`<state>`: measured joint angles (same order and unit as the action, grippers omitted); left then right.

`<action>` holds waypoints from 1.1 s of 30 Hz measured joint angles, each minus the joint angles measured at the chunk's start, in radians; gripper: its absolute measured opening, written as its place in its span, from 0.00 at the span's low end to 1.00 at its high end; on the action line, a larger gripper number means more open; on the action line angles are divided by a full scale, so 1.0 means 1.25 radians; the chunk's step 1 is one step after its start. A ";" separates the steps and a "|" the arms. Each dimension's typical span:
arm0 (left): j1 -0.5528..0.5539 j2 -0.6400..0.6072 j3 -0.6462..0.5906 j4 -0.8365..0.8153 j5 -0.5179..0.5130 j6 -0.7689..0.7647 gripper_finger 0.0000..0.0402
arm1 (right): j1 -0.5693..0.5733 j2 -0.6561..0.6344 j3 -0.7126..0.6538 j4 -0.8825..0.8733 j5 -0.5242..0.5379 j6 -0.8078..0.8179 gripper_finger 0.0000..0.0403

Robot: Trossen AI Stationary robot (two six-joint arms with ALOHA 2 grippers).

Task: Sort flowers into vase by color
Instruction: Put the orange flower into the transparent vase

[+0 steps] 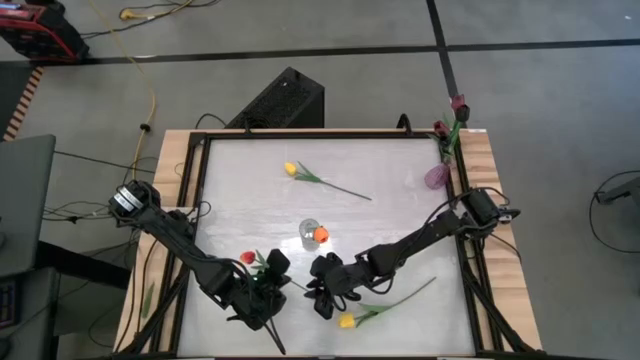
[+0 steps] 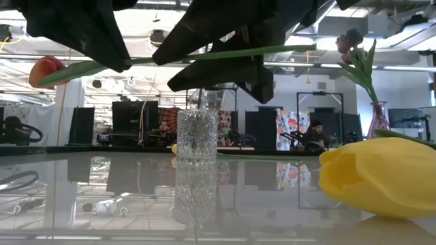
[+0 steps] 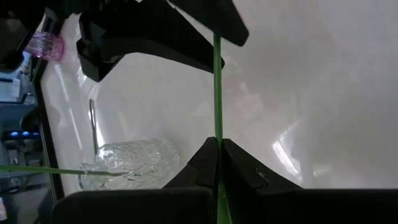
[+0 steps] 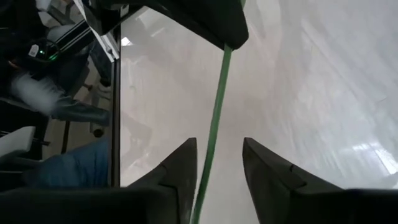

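Observation:
A red tulip (image 1: 247,258) hangs level above the table, its head (image 2: 46,70) toward the table's left and its green stem (image 2: 204,54) running right. My left gripper (image 3: 217,142) is shut on the stem just right of the head. My right gripper (image 4: 219,146) faces it from the right, open, with the stem (image 4: 214,124) passing between its fingers. A clear glass vase (image 1: 312,232) with an orange tulip head (image 1: 321,234) stands just beyond both grippers. Two yellow tulips lie flat on the table, one far (image 1: 290,168) and one near (image 1: 347,320). My left gripper pinches the red tulip's stem (image 3: 217,124) between its two fingertips, which lie across it and slant down from the table's left. The flower is lifted clear of the table and lies about level. My right gripper: whether a finger (image 4: 183,162) touches the stem, I cannot tell.
A pink-purple vase (image 1: 437,177) with dark maroon tulips (image 1: 458,103) stands at the table's far right corner. A black frame rims the white tabletop (image 1: 400,200). A black box (image 1: 285,100) sits beyond the far edge.

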<state>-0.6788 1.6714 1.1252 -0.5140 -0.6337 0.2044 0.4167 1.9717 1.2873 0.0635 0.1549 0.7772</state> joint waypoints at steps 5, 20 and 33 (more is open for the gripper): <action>0.000 0.000 0.000 -0.002 0.008 0.029 0.00 | -0.005 0.000 0.000 0.000 -0.004 -0.016 0.29; 0.000 0.000 0.000 0.009 0.022 0.106 0.00 | -0.013 0.000 0.000 -0.001 -0.072 -0.065 0.06; -0.031 -0.022 0.000 -0.007 -0.094 0.057 0.29 | 0.029 -0.036 0.000 -0.076 0.052 -0.145 0.06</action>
<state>-0.7176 1.6435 1.1252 -0.5227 -0.7508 0.2757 0.4529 1.9268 1.2873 -0.0314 0.2196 0.5964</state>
